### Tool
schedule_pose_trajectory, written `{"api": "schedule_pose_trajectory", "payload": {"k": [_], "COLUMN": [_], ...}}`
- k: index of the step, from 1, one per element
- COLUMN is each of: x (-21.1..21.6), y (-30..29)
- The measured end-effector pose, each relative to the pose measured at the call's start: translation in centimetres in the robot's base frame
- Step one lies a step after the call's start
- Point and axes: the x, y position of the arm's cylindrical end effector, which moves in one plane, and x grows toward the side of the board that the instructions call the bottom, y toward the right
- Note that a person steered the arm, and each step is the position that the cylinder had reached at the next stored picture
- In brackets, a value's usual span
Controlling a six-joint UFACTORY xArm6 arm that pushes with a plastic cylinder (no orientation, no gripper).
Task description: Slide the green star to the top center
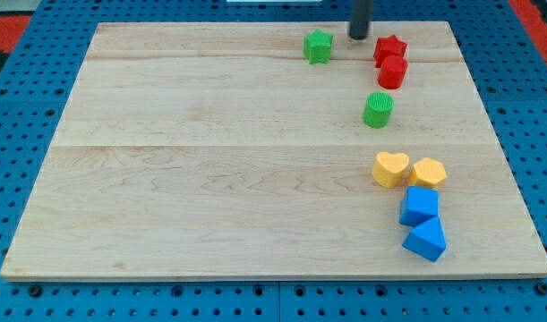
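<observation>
The green star [318, 46] lies near the view's top edge of the wooden board [210, 179], a little right of centre. My tip [359, 36] is on the board just to the star's right, a small gap away, between the star and the red star [389, 46]. The rod runs up out of the view's top.
A red cylinder [392, 72] touches the red star from below. A green cylinder [378, 109] stands lower down. A yellow heart [390, 168] and a yellow hexagon [428, 172] sit at the right, with two blue blocks [419, 206] [424, 240] below them.
</observation>
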Motion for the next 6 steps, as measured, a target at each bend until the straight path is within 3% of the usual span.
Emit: {"api": "schedule_pose_trajectory", "payload": {"k": [1, 2, 4, 6], "x": [4.1, 5.6, 3.0, 0.0], "y": [-0.4, -4.3, -12.1, -15.2]}}
